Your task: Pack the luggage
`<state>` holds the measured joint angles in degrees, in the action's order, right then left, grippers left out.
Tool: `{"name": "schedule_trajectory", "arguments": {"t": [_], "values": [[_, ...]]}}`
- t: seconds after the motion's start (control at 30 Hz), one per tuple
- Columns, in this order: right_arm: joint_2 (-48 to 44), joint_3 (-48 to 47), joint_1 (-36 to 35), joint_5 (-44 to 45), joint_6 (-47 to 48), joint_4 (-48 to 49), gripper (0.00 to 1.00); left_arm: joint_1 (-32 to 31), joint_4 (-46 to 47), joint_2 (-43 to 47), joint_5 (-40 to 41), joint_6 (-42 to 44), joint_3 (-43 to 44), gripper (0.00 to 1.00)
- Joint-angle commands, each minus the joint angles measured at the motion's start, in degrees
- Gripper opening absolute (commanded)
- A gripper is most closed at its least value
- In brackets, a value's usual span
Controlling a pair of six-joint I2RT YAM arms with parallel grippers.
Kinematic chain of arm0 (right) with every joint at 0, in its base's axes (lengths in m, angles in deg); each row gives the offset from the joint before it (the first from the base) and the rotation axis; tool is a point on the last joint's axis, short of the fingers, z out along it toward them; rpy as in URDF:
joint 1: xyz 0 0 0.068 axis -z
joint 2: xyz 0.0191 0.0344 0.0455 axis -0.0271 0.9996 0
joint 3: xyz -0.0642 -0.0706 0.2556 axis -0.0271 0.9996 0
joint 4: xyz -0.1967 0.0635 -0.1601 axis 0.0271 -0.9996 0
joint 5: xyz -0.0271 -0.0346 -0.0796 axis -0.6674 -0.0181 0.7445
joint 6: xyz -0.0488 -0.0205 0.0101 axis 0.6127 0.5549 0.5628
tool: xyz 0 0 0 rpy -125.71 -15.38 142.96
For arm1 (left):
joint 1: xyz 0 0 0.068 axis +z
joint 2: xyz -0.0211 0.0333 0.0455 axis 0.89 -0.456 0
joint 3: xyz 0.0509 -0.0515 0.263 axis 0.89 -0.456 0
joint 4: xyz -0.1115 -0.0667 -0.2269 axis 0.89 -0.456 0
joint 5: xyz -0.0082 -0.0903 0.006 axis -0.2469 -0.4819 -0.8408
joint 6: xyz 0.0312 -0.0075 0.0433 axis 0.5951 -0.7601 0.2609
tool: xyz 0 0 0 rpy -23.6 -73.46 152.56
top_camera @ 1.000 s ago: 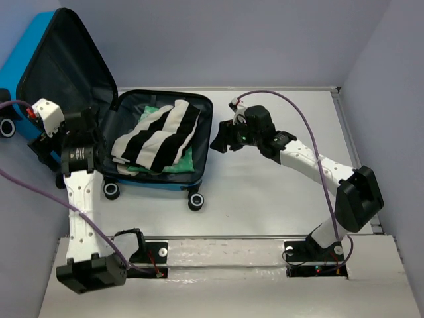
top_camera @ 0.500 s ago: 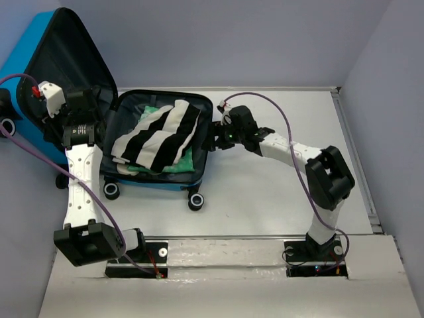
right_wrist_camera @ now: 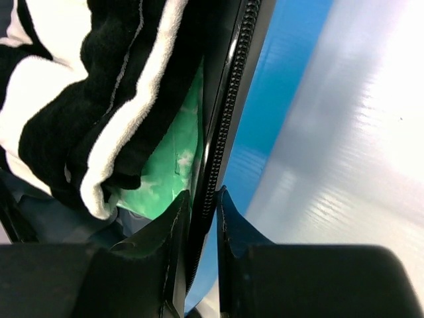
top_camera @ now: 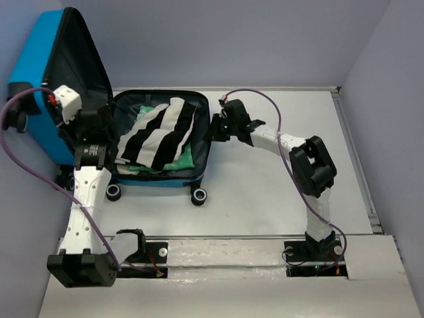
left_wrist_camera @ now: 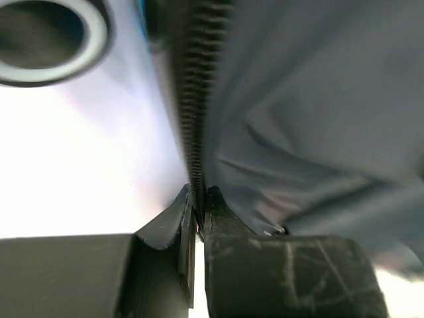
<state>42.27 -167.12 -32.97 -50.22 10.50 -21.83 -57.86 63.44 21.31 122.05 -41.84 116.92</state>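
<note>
I judge that packing is done and the step in hand is closing up. The luggage (top_camera: 40, 79) lies open at the left of the table (top_camera: 285, 192). Its bright-blue hard lid stands upright at the far left, and the base lies flat beside it with small black-and-white wheels (top_camera: 198, 195) along its near edge.

My left claw (left_wrist_camera: 197, 209) is pressed together on the lid's edge. It pinches the ribbed black zipper trim (left_wrist_camera: 194, 99), with slack, creased dark lining just beside it.

In the base a plush striped cloth (top_camera: 159, 129), black and white, soft and folded, lies over something mint green (right_wrist_camera: 173, 165).

My right claw (right_wrist_camera: 202, 199) pinches the base's right rim, one finger on each side of the trim there, with glossy blue shell on the outside.

Next, I reckon, the lid must swing down over the base while the rim is held steady. The striped cloth rides high and could catch in the seam.
</note>
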Motion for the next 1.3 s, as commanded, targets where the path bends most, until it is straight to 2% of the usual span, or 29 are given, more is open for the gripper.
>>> {"name": "schedule_trajectory", "arguments": {"t": [0.0, 0.07, 0.1, 0.2, 0.23, 0.3, 0.37, 0.4, 0.43, 0.47, 0.53, 0.57, 0.67, 0.73, 0.83, 0.93, 0.97, 1.03, 1.07, 1.13, 1.17, 1.27], "values": [[4.57, -1.82, -2.92, -5.97, 4.88, 4.97, 0.07, -19.83, 7.7, 6.39, 3.99, 1.93, -6.58, 0.06], [5.18, -2.52, -2.92, -6.58, 4.7, 4.97, 0.07, -27.3, 8.23, 8.59, 7.67, 1.41, -9.65, 0.06], [5.44, -2.61, -2.92, -6.59, 4.62, 4.97, 0.07, -34.13, 8.32, 9.2, 9.09, 1.32, -10.54, 0.06], [5.71, -2.7, -3.45, -6.67, 4.26, 4.97, 0.07, -42.95, 8.06, 9.12, 13.92, 0.97, -13.18, 0.06], [5.8, -2.87, -3.45, -6.85, 4.09, 4.88, 0.07, -49.08, 8.15, 8.43, 15.59, 1.23, -13.62, 0.06], [5.97, -3.05, -3.45, -6.94, 3.83, 4.97, 0.07, -54.38, 7.54, 7.11, 20.16, 1.15, -13.8, 0.06], [5.71, -2.96, -3.45, -6.5, 3.74, 4.97, 0.07, -60.53, 6.57, 5.7, 20.26, 0.45, -13.1, 0.06], [5.62, -2.96, -3.45, -6.24, 3.82, 4.97, 0.07, -61.87, 4.56, 5.52, 19.57, -1.56, -11.53, 0.09], [5.36, -2.96, -3.45, -6.32, 3.74, 4.97, 0.07, -63.01, 2.19, 5.34, 17.73, -3.67, -10.21, 0.25], [5.1, -3.05, -3.45, -6.32, 3.74, 4.97, 0.07, -64.5, -1.4, 5.26, 12.84, -6.65, -7.24, 0.61], [4.92, -2.96, -3.45, -6.06, 3.74, 4.97, 0.07, -66.53, -2.84, 5.52, 7.63, -6.77, -4.76, 0.83], [4.83, -2.96, -3.45, -5.97, 3.56, 4.97, 0.07, -69.41, -2.84, 5.69, 4.21, -6.07, -3.18, 0.91], [4.57, -2.0, -3.45, -4.92, 3.12, 4.97, 0.07, -75.31, -3.63, 5.08, 5.31, -4.84, -1.15, 0.98], [3.78, -0.07, -2.83, -4.39, 2.95, 7.16, 0.07, -78.31, -2.76, 4.73, 3.4, -3.09, 1.05, 0.99], [1.94, 2.84, -0.2, -4.92, 2.86, 8.66, 0.07, -78.23, 0.67, 5.6, 0.83, -2.19, 3.25, 0.99], [-1.57, 7.92, 2.96, -4.74, 4.08, 9.8, 0.07, -72.98, -0.98, 5.7, -2.57, -2.36, 5.26, 0.99], [-2.63, 10.37, 3.84, -4.48, 5.39, 9.89, 0.07, -66.34, -4.47, 5.17, -7.55, -4.2, 6.75, 0.98], [-5.78, 12.85, 7.18, -3.95, 6.46, 9.89, 0.07, -58.32, -7.4, 3.77, -11.8, -6.23, 7.64, 0.99], [-6.85, 13.9, 8.49, -4.3, 7.16, 9.89, 0.07, -51.58, -7.84, 3.41, -13.21, -6.76, 7.73, 0.99], [-9.04, 17.07, 12.71, -5.09, 7.95, 9.8, 0.07, -45.74, -8.38, 2.8, -17.08, -8.25, 7.82, 0.99], [-11.14, 18.64, 14.03, -5.27, 8.48, 9.46, 0.07, -39.97, -8.03, 2.62, -19.61, -8.61, 7.99, 0.99], [-13.01, 18.49, 17.38, -5.89, 9.88, 7.09, 0.08, -30.01, -6.97, 1.83, -26.03, -11.06, 8.26, 0.99]]}}
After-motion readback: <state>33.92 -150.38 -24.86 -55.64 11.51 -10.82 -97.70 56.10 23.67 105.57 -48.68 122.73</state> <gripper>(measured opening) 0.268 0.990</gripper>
